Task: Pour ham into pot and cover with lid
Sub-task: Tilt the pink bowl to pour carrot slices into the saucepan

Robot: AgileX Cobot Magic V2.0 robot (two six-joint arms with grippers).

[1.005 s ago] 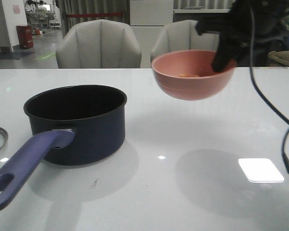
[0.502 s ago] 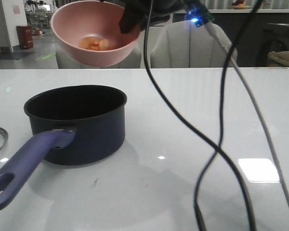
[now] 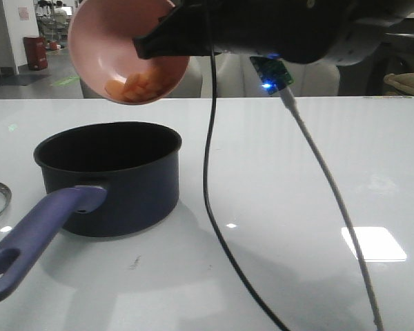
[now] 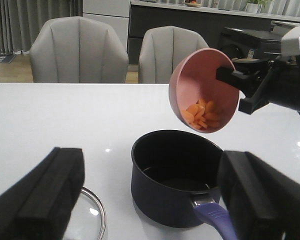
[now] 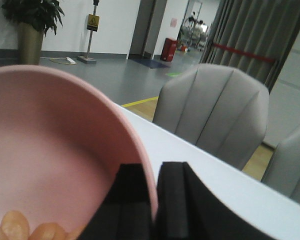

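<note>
My right gripper [image 3: 148,43] is shut on the rim of the pink bowl [image 3: 114,52] and holds it tilted above the pot [image 3: 110,176]. The ham chunks [image 3: 134,86] lie heaped at the bowl's low side; they also show in the left wrist view [image 4: 201,114] and the right wrist view [image 5: 20,227]. The dark navy pot stands on the table with its purplish-blue handle [image 3: 34,238] pointing toward me; its inside looks empty in the left wrist view [image 4: 176,170]. The glass lid [image 4: 90,217] lies flat on the table left of the pot, its knob hidden. My left gripper [image 4: 150,200] is open, off to the near left side.
The white table [image 3: 297,207] stretches to the right of the pot. The right arm's black cable [image 3: 210,172] and grey cable [image 3: 331,200] hang down over it. Two grey chairs [image 4: 80,50] stand behind the table's far edge.
My right gripper carried the pink bowl from the right, up and left to above the pot, then tilted it further; the ham slid to the bowl's low side.
</note>
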